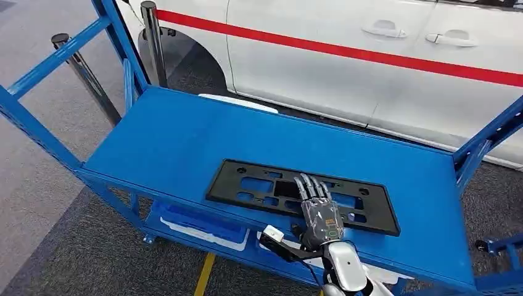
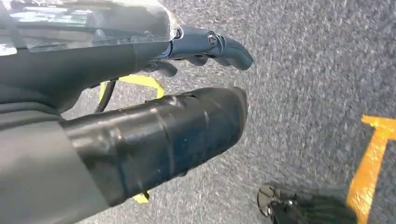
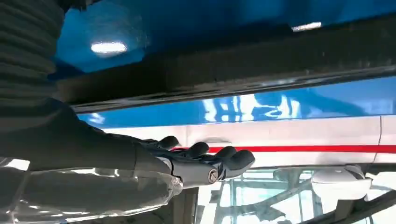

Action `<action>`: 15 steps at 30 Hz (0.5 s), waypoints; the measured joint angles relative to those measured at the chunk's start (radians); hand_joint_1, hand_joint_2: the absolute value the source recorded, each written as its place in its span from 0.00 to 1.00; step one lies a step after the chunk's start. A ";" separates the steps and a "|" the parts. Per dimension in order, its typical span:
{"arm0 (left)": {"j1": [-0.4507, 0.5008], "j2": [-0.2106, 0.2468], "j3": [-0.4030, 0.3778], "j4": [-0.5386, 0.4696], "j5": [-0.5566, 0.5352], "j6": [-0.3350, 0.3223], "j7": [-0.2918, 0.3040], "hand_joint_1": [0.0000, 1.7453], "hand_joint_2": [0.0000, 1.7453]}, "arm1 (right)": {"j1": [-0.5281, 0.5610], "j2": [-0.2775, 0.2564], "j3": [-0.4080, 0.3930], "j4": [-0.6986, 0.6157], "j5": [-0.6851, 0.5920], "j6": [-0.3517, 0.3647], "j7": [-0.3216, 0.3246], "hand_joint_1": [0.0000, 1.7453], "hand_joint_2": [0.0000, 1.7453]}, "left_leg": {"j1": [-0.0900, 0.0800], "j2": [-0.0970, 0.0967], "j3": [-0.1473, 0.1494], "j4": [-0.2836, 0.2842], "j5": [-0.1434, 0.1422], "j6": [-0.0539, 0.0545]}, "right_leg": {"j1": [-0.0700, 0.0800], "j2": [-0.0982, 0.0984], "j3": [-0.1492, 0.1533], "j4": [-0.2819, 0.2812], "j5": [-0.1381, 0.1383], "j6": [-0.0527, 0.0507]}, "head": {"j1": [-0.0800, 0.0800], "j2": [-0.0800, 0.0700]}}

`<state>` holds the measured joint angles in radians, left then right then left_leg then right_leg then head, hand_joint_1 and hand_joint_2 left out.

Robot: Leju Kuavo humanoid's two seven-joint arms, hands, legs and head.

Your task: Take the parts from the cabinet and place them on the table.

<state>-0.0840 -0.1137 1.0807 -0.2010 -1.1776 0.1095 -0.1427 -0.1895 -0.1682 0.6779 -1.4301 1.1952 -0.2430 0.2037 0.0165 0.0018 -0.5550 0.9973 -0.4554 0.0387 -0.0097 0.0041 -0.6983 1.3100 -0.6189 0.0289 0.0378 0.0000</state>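
Observation:
A flat black plastic part [image 1: 259,185], a long frame with cut-outs, lies on the blue table [image 1: 172,135] near its front edge. My right hand [image 1: 319,213] is stretched over the right half of the part, fingers straight and slightly apart, holding nothing. In the right wrist view the fingers [image 3: 205,158] stand a little off the black part [image 3: 233,74], with the white car and its red stripe showing behind them. My left hand [image 2: 187,88] hangs over the grey carpet with nothing in it, fingers loosely extended.
A white car [image 1: 370,55] with a red stripe stands close behind the table. Blue uprights rise at the table's left [image 1: 120,37] and right [image 1: 487,139]. Two dark posts [image 1: 153,37] stand at the back left. Blue bins [image 1: 197,222] sit on the lower shelf. Yellow tape [image 1: 205,274] marks the floor.

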 joint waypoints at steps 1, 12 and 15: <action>0.001 0.000 0.001 0.000 0.000 0.000 0.000 0.00 0.00 | 0.000 -0.001 0.000 0.002 -0.003 0.004 0.000 0.49 1.00 | 0.000 0.000 0.001 0.000 0.000 0.000 | -0.002 0.000 -0.008 0.019 0.007 0.002 | -0.001 0.000; -0.002 -0.003 0.011 0.000 -0.003 -0.005 0.002 0.00 0.00 | -0.007 -0.005 0.005 0.010 -0.017 0.023 -0.012 0.94 1.00 | -0.001 -0.004 -0.015 0.048 -0.041 -0.047 | -0.004 -0.005 0.138 -0.304 0.158 -0.047 | -0.001 0.000; 0.000 -0.003 0.013 0.000 -0.003 -0.007 0.002 0.00 0.00 | -0.007 -0.007 0.005 0.014 -0.018 0.022 -0.012 0.95 1.00 | 0.000 -0.004 -0.120 0.280 -0.157 -0.054 | -0.001 -0.009 0.134 -0.304 0.158 -0.054 | -0.001 0.000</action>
<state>-0.0843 -0.1164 1.0933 -0.2010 -1.1810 0.1026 -0.1408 -0.1964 -0.1755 0.6828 -1.4157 1.1776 -0.2205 0.1915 0.0165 -0.0023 -0.6752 1.2773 -0.6119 -0.0149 -0.0106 -0.0050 -0.5645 1.0064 -0.4608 -0.0247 0.0366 0.0000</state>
